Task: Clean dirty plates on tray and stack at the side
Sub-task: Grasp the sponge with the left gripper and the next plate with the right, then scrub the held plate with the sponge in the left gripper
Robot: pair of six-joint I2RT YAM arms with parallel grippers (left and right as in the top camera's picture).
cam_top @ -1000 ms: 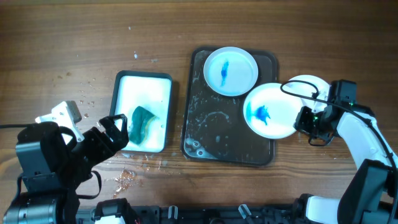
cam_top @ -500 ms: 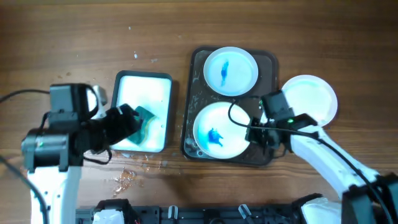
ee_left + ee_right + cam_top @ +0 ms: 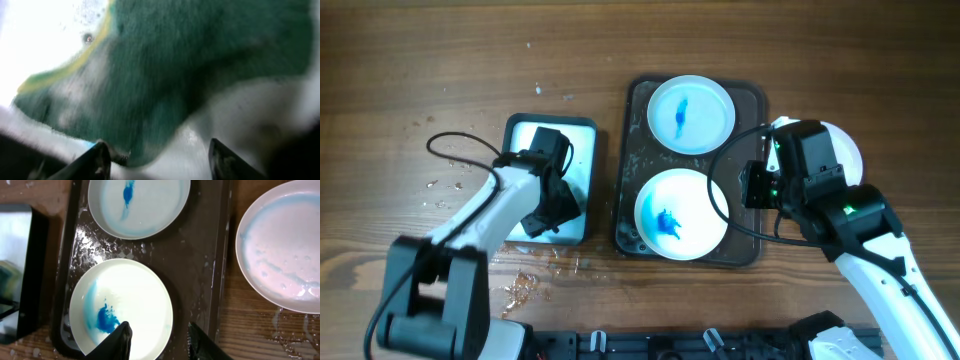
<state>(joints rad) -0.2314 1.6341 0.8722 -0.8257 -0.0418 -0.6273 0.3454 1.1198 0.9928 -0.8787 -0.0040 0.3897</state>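
**Status:** task approx. one-third done, by my estimate.

**Tray** point(image 3: 640, 160): mid-table, wet, holds 2 plates.
- Upper plate point(image 3: 691, 115): blue streak at centre, unwashed.
- Lower plate point(image 3: 680, 213): blue blot left of centre plus faint smear, unwashed.
- The two lie close together, no overlap.

**Side plate** point(image 3: 285, 245): off tray, on table point(image 3: 420, 60) just to tray's right. Surface wet, with a pale blue ring near rim and no solid stain. Judged wiped, poss. not perfectly. It is the only plate at the side, so no stack as such yet.

**Left gripper** point(image 3: 160, 161): down in white basin point(image 3: 560, 135) left of tray, jaws spread. Green sponge point(image 3: 165, 75) is right in front, its lower tip reaching between the fingers point(image 3: 97, 160). No pinch on it evident. In overhead view the arm hides most of the sponge.

**Right gripper** point(image 3: 157, 340): above lower plate's rim on the side facing side plate. Jaws apart, nothing held. One finger is over the plate, the other over bare tray. No contact visible.

**Outstanding:** take sponge, scrub 2 plates, set each onto side plate. Lower plate is prob. next, as right gripper is over it (inference only).

**Risk:** tray is wet and there are water beads point(image 3: 287, 330) on table nr side plate, so plates may slip in grip.
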